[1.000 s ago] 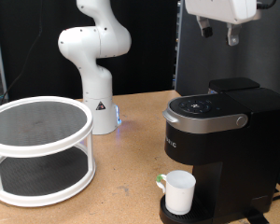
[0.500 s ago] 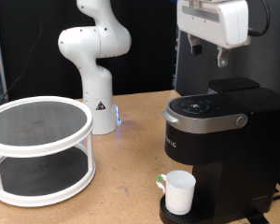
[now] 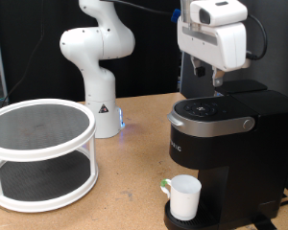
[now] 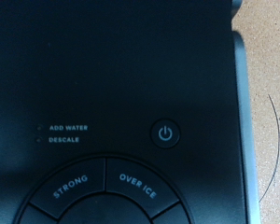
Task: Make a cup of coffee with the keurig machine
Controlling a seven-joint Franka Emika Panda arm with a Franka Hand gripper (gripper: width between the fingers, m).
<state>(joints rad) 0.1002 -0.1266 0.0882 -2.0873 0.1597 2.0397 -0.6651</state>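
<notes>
The black keurig machine (image 3: 230,144) stands at the exterior view's right with its lid down. The white cup (image 3: 185,197) with a greenish handle sits on its drip tray under the spout. My gripper (image 3: 208,75) hangs just above the machine's top panel; its two fingers stand apart with nothing between them. The wrist view shows the machine's top (image 4: 131,75) close up: a power button (image 4: 165,133), the "STRONG" (image 4: 70,184) and "OVER ICE" (image 4: 137,182) buttons, and the "ADD WATER" and "DESCALE" labels. No fingers show in the wrist view.
A white two-tier round rack (image 3: 38,153) stands on the wooden table (image 3: 125,182) at the exterior view's left. A white robot arm base (image 3: 98,67) stands behind it at centre. A dark panel rises behind the machine.
My gripper has come down and moved towards the exterior view's left, from the top edge to just above the machine's top. The cup and the machine have not moved.
</notes>
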